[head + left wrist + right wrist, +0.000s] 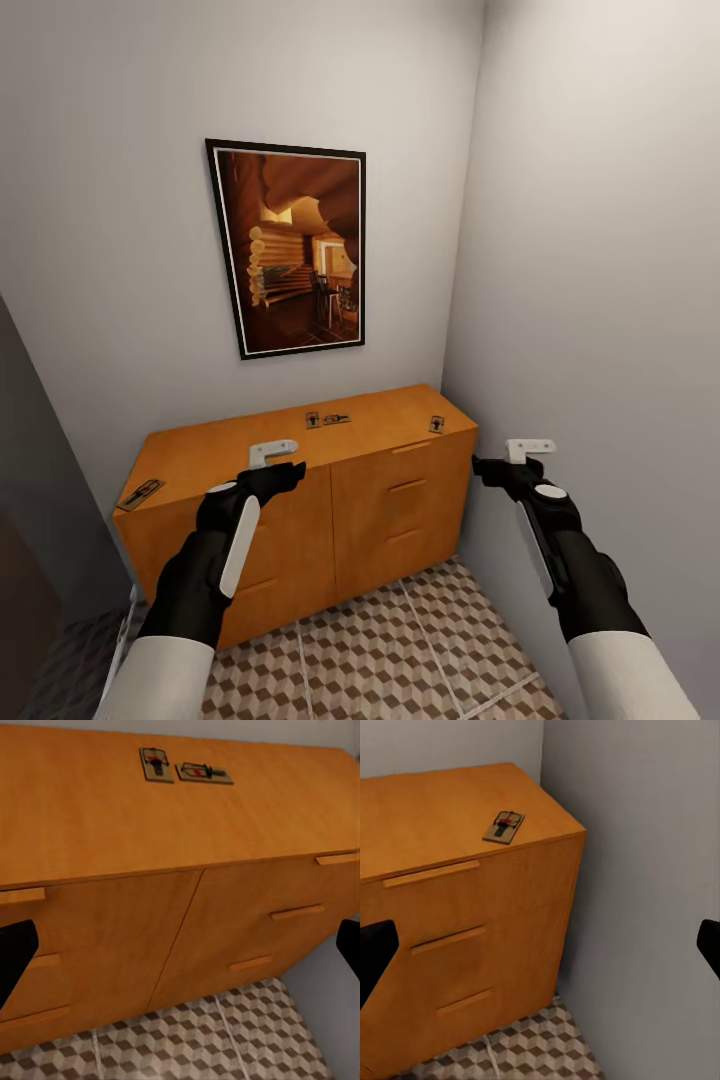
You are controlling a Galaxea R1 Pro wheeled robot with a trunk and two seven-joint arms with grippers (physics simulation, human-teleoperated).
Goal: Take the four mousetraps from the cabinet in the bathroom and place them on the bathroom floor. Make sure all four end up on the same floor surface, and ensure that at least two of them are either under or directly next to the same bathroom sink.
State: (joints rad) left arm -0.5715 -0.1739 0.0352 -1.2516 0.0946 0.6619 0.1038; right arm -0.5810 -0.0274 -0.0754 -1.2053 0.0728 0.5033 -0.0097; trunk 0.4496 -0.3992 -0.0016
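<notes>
We're facing the cabinet (300, 470): four mousetraps on top, two (327, 419) at the far middle, one (437, 424) right, one (141, 492) left. Both our left hand (273, 454) and right hand (530, 450) hover empty, fingers spread.

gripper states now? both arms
Left gripper: open, empty, above the orange-brown wooden cabinet.
Right gripper: open, empty, beside the grey wall.

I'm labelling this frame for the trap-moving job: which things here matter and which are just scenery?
Part of the job:
- four mousetraps: left end, back pair, right end
- cabinet
- bathroom floor
- left gripper, right gripper

Just there:
- framed picture
</notes>
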